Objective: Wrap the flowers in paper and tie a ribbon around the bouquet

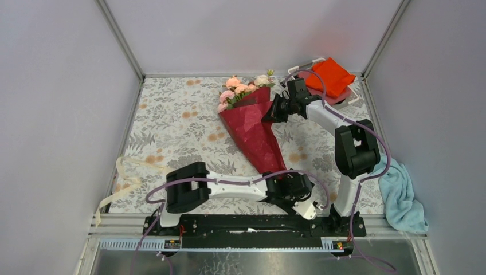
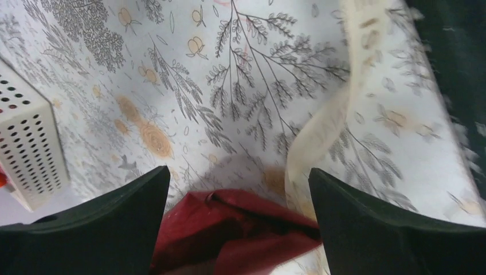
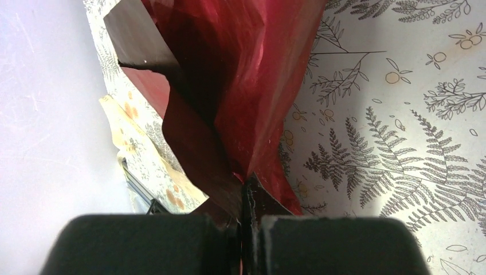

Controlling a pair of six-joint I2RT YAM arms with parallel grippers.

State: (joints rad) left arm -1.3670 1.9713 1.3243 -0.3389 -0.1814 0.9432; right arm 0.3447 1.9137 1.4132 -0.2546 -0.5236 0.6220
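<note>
The left end effector point(image 2: 238, 172) is spread wide, its dark fingers point(image 2: 114, 223) standing on either side of the narrow lower end of the paper point(image 2: 229, 229) without pinching it. Whether either finger touches the paper cannot be told. Just beside that end, a cream ribbon point(image 2: 324, 123) curves away across the leaf-printed surface point(image 1: 177, 114). A white perforated box point(image 2: 26, 143) is cut off at the left edge of the wrist view.

The right end effector point(image 3: 246, 217) is pressed together on a thin edge of the paper near the cone's wide mouth, pinching a fold that rises glossy and creased in front of its camera.

The bouquet point(image 1: 255, 129) lies diagonally on the surface, its mouth toward the far wall and its point toward the arm bases. The flowers point(image 1: 243, 89) are pink, peach and cream roses with green leaves, and they spill from the dark red cone, which hides the stems entirely.

From above, the left arm covers the cone's tip. More ribbon lies looped at the surface's left edge — whether it joins the strip by the tip cannot be made out. An orange cloth point(image 1: 331, 75) sits at the far right, and a blue towel point(image 1: 401, 197) lies off the right edge.
</note>
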